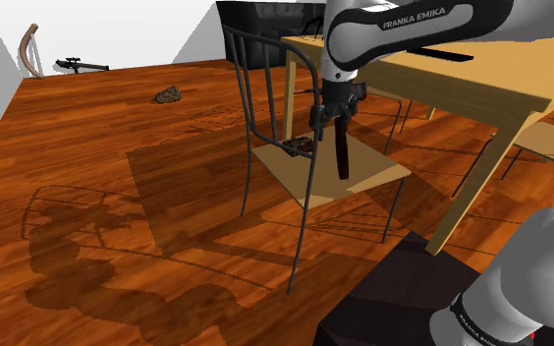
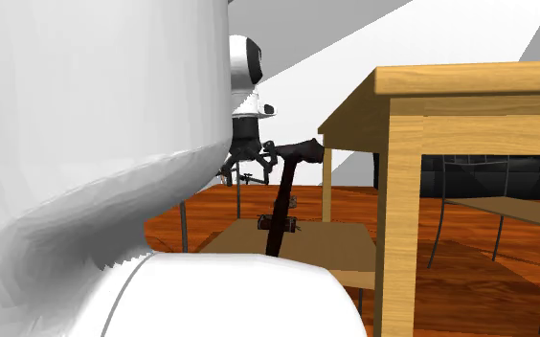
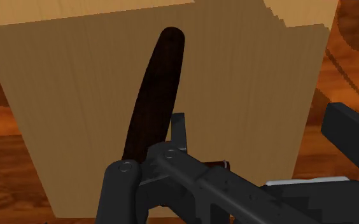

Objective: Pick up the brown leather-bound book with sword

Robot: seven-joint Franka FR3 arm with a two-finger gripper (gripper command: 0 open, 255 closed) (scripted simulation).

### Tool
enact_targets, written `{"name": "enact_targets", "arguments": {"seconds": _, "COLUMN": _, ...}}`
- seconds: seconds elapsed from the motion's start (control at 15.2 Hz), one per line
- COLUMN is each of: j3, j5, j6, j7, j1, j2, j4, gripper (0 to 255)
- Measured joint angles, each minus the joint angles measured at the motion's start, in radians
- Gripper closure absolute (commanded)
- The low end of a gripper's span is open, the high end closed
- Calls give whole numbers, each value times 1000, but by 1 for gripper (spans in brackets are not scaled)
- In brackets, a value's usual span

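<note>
Brown clump (image 1: pixel 168 95) on the floor, well off the chair's (image 1: pixel 371 169) backrest side. Small dark item (image 1: pixel 298 147) on the chair seat near the backrest, can't ID. Gripper (image 1: pixel 335 119) above the seat, fingers clamped narrow on the top end of the dark brown object (image 1: pixel 342 155). It hangs long and thin, and tip contact with the seat is unclear. Wooden table (image 1: pixel 467 79) just beside the chair.

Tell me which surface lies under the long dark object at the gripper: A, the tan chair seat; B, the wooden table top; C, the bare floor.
A: in the shoulder and wrist views the long dark object at the gripper stands out against the tan chair seat.
</note>
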Motion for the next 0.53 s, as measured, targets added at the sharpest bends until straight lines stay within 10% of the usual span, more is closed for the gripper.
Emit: {"name": "enact_targets", "arguments": {"seconds": 0.53, "j3": 10, "j5": -81, "j6": 30, "j7": 80, "j1": 3, "j2": 332, "j4": 272, "gripper": 0}}
